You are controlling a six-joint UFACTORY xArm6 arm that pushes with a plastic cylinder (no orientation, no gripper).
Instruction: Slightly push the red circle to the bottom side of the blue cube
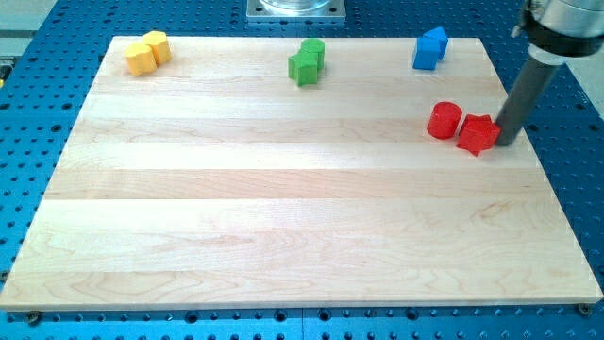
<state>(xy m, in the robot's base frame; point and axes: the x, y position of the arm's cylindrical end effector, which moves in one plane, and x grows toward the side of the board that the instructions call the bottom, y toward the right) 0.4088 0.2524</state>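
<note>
The rod descends from the view's top right corner; my tip [507,142] rests on the wooden board [283,217], holding nothing, touching or just beside the right edge of a red block [478,134] of angular shape. The red circle [444,121] lies at 9 o'clock from my tip, beyond that red block and just beside it. The blue cube [429,48] stands near the board's top edge, at 12 o'clock from the red circle and apart from it. 2 green blocks [306,62] sit touching at top centre. 2 yellow blocks [148,53] sit touching at top left.
</note>
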